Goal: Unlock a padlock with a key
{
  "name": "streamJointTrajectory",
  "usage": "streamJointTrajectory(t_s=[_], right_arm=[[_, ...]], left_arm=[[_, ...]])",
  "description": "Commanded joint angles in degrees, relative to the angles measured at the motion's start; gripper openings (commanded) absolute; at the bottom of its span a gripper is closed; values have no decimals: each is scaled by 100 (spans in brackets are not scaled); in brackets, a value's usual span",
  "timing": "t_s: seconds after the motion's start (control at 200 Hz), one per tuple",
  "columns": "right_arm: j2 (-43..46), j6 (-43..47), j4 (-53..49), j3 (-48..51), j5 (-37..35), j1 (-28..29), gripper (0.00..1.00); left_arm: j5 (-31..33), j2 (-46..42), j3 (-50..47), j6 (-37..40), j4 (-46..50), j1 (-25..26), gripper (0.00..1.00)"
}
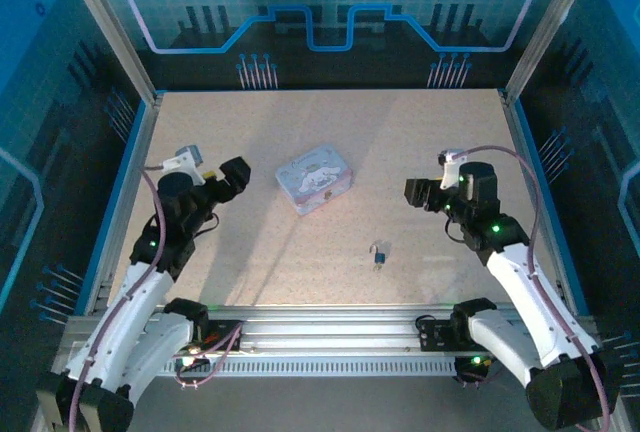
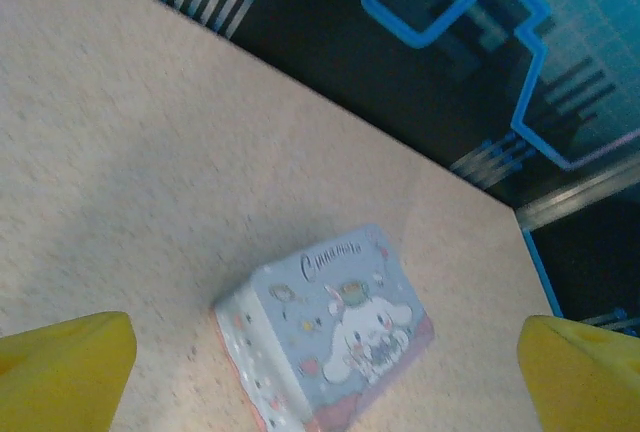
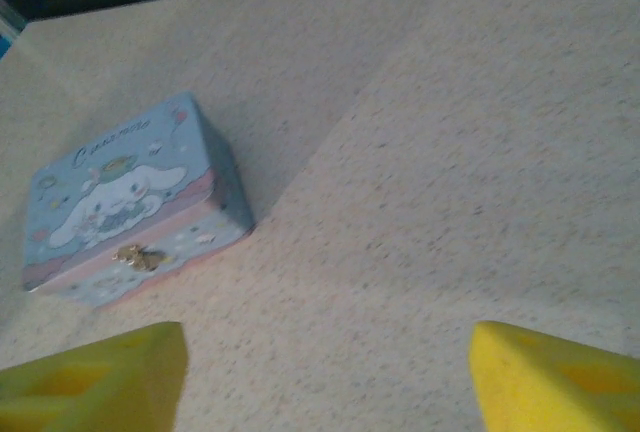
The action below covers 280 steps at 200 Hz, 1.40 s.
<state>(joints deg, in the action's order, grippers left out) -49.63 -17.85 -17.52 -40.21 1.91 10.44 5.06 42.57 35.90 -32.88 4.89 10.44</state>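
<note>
Beige speckled tabletop (image 1: 300, 282) fills the cell floor, w/ blue-edged alu frame rails (image 1: 330, 320) along the near side and dark blue patterned wall panels (image 1: 330, 12) at the back. White-and-black left arm (image 1: 150, 282) reaches up from the bottom-left corner; its twin, the right arm (image 1: 520, 282), comes up from the bottom-right, both bent inward over the table. Pale lavender-silver rectangular tin box w/ cartoon-printed lid (image 1: 315, 179) sits closed a bit left of ctr, turned at an angle, a small gold clasp (image 3: 138, 257) on its front face; the left wrist cam sees it (image 2: 325, 332) from above, btwn the fingers, and the right wrist cam sees it (image 3: 130, 202) off to the left. Left gripper (image 1: 238, 174) hangs just left of the tin, not touching, its yellow finger pads (image 2: 65, 367) spread wide apart w/ nothing btwn them but table and tin below. Right gripper (image 1: 412, 192) hangs well right of the tin, yellow pads (image 3: 560, 382) likewise wide apart, holding nothing. Tiny dark bluish padlock w/ small metal shackle (image 1: 380, 252) lies on bare table nearer the front rail, right of ctr, well apart from the tin and from both grippers, closer to the right arm. Shackle detail too small to tell.
</note>
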Motion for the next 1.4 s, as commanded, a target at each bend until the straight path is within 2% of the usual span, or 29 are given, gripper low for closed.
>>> streamJointTrajectory(t_s=[0.0,0.095,0.35,0.445,0.585,0.83,1.08,1.291,1.396], right_arm=[[111,99,459,325,-191,-245,84],[119,137,818,553,-363,-382,100],[-30,887,2612,1608,-1178,-459,100],[-328,1014,2934,1726,-1280,-502,100],[-1001,1138,3264,1681,-1182,-542,100],[-2144,1359,4684,1781,-737,-634,100],[-2819,1935,5571,1642,-411,-642,100],[-3647,1969,6355,1673,-307,-681,100],[-3650,1847,6026,1542,-219,-792,100]], left_arm=[[722,-165,-270,485,32,-64,99],[897,-167,-353,630,-15,-68,99],[1096,151,-766,1259,-713,-68,99],[1202,305,-1023,1473,-1186,-64,99],[1281,504,-1286,1768,-1703,-72,99],[1356,1212,-1271,2174,-1897,-77,99],[1428,1841,-1093,2629,-2183,-116,99],[1349,2190,-1150,2745,-2489,-233,99],[1274,2344,-1215,2749,-2741,-311,99]])
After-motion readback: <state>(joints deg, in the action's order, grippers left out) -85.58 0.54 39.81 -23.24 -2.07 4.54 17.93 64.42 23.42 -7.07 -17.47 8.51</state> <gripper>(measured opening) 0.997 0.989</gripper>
